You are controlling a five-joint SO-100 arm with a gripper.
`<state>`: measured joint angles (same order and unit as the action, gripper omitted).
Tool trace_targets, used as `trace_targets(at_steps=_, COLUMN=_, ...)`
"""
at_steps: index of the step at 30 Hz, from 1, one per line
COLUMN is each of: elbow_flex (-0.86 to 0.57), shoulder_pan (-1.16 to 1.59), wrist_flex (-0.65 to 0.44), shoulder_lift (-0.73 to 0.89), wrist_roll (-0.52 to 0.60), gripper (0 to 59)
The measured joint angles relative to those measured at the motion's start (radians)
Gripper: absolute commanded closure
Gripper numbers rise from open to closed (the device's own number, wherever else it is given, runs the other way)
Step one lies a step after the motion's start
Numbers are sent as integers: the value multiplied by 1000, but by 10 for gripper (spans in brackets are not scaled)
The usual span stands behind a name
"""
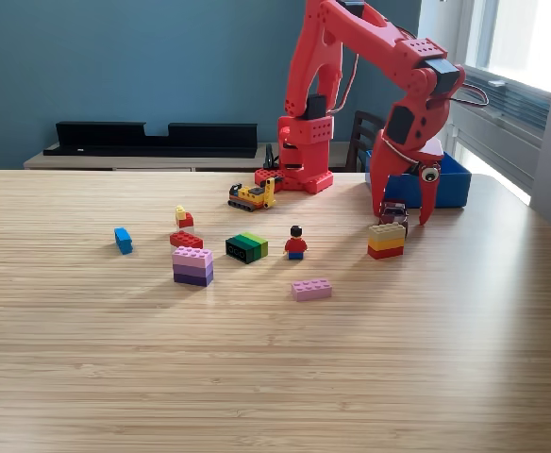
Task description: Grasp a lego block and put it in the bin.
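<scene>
A wide wooden counter point(275, 377) carried scattered toys as the red plastic arm's gripper point(403, 215) hung spread and empty. The low blue plastic bin point(450, 186) sat at two o'clock behind it. Just in front stood a stacked yellow-orange-red lego block point(386, 240); a misjudged move could topple it.

Matt wood-grain table point(257, 377), glossy plastic blocks point(192, 265), red plastic arm point(351, 57), blue plastic bin point(450, 184).

My arm point(351, 57): red. Bin point(450, 181): blue. Blocks: blue point(123, 240); red point(186, 240); pink point(311, 289); purple-pink stack point(192, 265); yellow-orange-red stack point(386, 240); black-green point(247, 247). Table point(275, 377): light wood grain.
</scene>
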<state>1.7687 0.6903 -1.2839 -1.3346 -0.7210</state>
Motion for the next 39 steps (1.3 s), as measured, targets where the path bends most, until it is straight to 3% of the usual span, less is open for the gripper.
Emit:
trace_targets(at_steps=3, elbow_flex=31, shoulder_pan=0, wrist_flex=35, shoulder_lift=3, wrist_roll=0, gripper=580)
trace_targets(at_steps=15, elbow_flex=-20, shoulder_pan=-2, wrist_flex=34, shoulder_lift=6, wrist_roll=135, gripper=586)
trace_targets(at_steps=21, elbow_flex=-184, shoulder_pan=-14, wrist_flex=-140, shoulder_lift=25, wrist_roll=236, gripper=586)
trace_targets(at_steps=30, elbow_flex=-584, shoulder_pan=-3, wrist_flex=-394, shoulder_lift=25, wrist_roll=336, gripper=586)
trace_targets(at_steps=39, elbow_flex=-609, shoulder_pan=195, wrist_flex=-439, shoulder_lift=26, wrist_roll=454, gripper=586)
